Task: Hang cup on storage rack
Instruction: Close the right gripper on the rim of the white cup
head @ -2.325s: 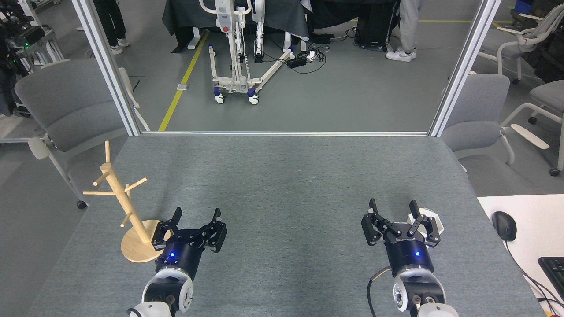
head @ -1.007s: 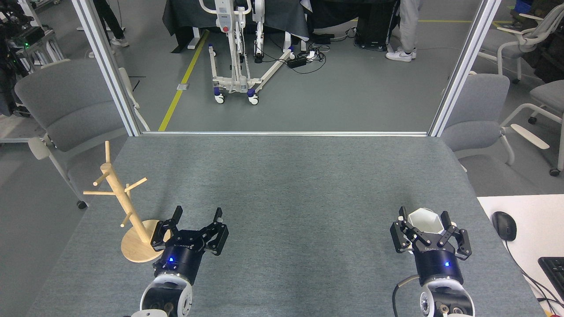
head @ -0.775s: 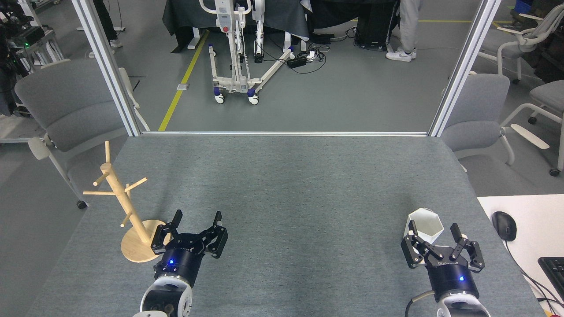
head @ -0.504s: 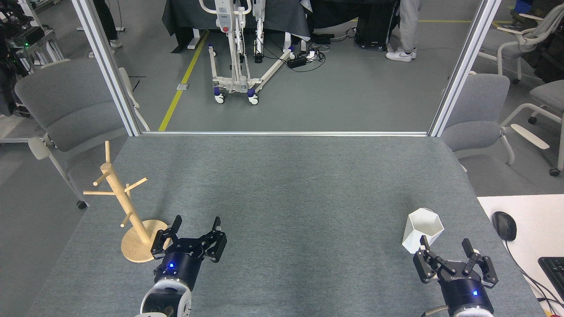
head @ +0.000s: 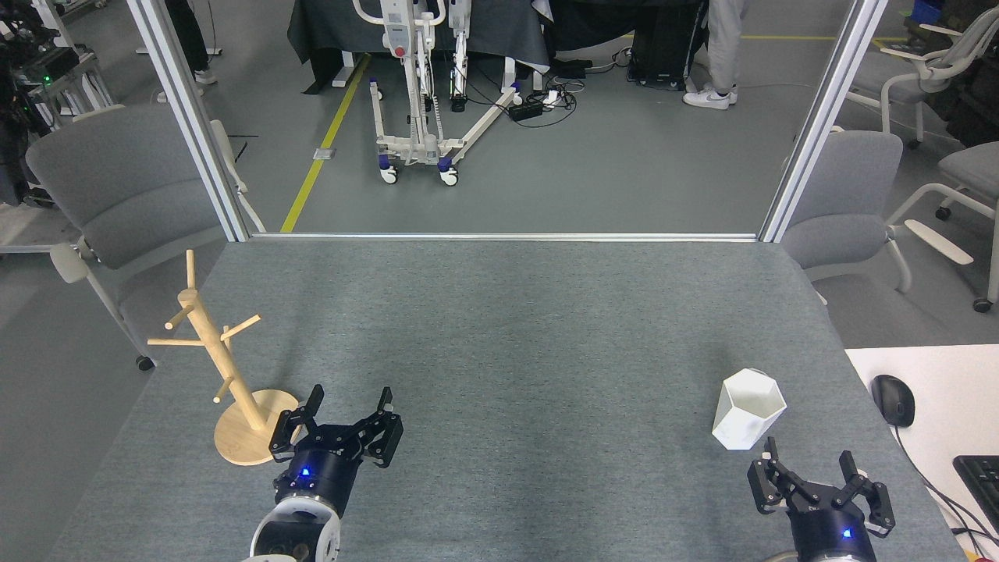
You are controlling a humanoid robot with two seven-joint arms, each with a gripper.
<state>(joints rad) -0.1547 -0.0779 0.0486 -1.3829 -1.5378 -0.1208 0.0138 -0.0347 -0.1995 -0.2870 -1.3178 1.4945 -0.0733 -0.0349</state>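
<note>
While both sets of jaws stand wide and empty, I see my right gripper (head: 815, 466) just short of the upright white cup (head: 748, 410), and my left gripper (head: 350, 402) beside the wooden rack (head: 226, 367) on the gray table (head: 507, 328).

The table (head: 499, 351) is covered in matt grey cloth with a fine, rough weave. The rack (head: 215, 359) is pale, smooth bare wood, and the cup (head: 748, 410) looks matt white and smooth. Both grippers, left (head: 349, 406) and right (head: 812, 462), are matt black, metal or plastic.
</note>
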